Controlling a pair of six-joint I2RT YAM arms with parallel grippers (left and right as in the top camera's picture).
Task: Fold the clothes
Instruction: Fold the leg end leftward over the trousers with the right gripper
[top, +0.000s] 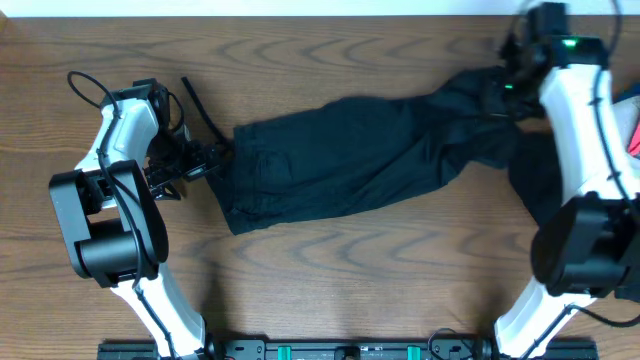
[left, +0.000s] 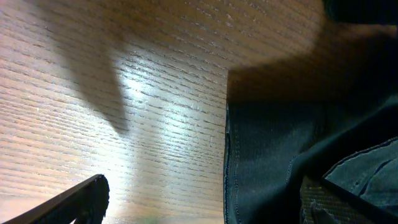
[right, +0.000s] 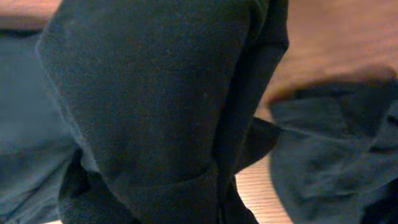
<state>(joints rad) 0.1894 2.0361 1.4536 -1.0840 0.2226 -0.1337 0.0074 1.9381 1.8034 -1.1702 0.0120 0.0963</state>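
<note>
One of the clothes, a long black garment, lies stretched across the middle of the wooden table. My left gripper stands open at its left edge. In the left wrist view the stitched hem runs between the wide-apart jaws, and one dark finger is over bare wood. My right gripper is shut on the garment's bunched right end at the back right. In the right wrist view black fabric hangs in front and hides the fingers.
A second black garment lies crumpled beneath the right arm and also shows in the right wrist view. A scrap of pink and blue peeks in at the right edge. A black cable loops beside the left arm.
</note>
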